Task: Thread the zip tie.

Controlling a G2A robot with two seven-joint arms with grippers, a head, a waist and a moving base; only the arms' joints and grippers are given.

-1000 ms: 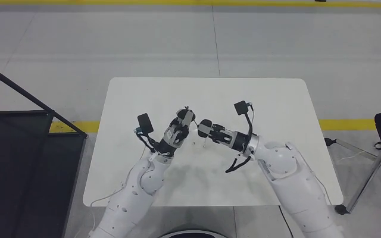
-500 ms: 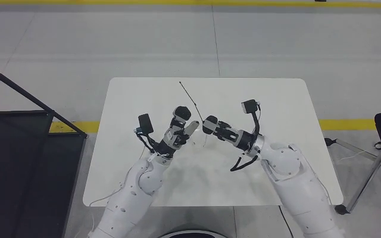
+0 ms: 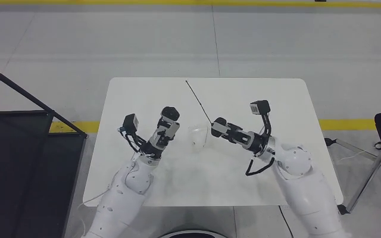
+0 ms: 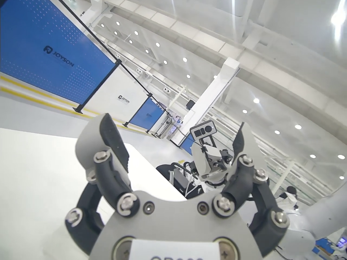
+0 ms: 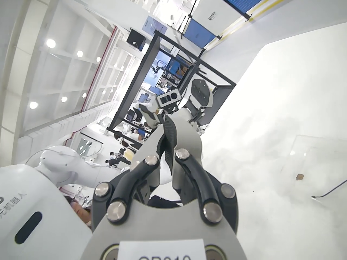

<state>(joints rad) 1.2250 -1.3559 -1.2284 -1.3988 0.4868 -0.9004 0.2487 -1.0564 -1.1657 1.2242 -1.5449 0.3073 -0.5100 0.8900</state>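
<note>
from the top we see the white table (image 3: 268, 95). the right pincer (image 3: 215, 125) is shut on one end of two joined ties. the ties are thin and black. they stick out straight from the pincer, away from the robot. we cannot tell if they touch the table. the left pincer (image 3: 168, 119) is off to the side, well apart from the ties. a clear sheet (image 3: 196, 135) lies on the table between the two pincers.

from the left wrist we see the left pincer (image 4: 174, 129) wide open. nothing sits between its fingers (image 4: 113, 139). the table (image 4: 32, 163) is under it.

from the right wrist we see the right pincer (image 5: 164, 128) pressed tight shut (the tie is so thin that we cannot pick it out between the pads here). the clear sheet (image 5: 311, 158) lies on the table (image 5: 284, 82) near by.

how far along are we? nearly done, we think. the ties look straight, with a bump midway, where the tip of one has gone through the head of the other. one end is held, and that part is done. what is left, we think: the right pincer must draw back or set the joined ties down.
</note>
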